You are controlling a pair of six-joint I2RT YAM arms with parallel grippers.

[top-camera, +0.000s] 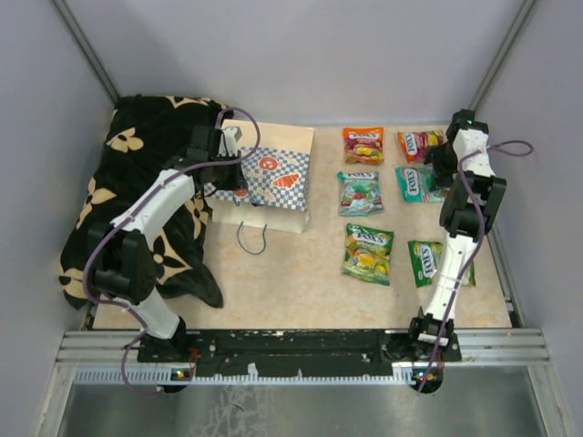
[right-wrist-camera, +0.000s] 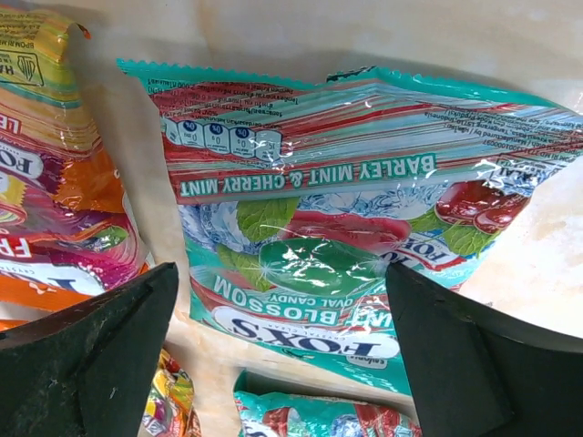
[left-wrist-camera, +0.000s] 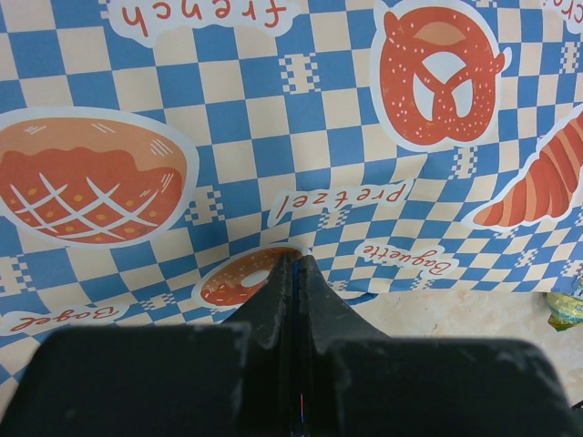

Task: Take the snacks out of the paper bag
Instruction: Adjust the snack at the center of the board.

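Teal snack packet (right-wrist-camera: pixel 346 228) directly beneath spread right gripper (right-wrist-camera: pixel 281 278)

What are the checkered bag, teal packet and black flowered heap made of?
Cream gift bag with blue-white checkered band: apparently matte paper; flat print, soft creases, no glare. Teal candy packet: glossy plastic film, likely; bright highlights, crinkles, serrated sealed edge. Black flower-patterned cloth: soft fabric, perhaps fleece; slumps in dull folds.

Black cloth with cream flowers (top-camera: pixel 137 137), crumpled at the beige tabletop's (top-camera: pixel 291 273) far-left corner.
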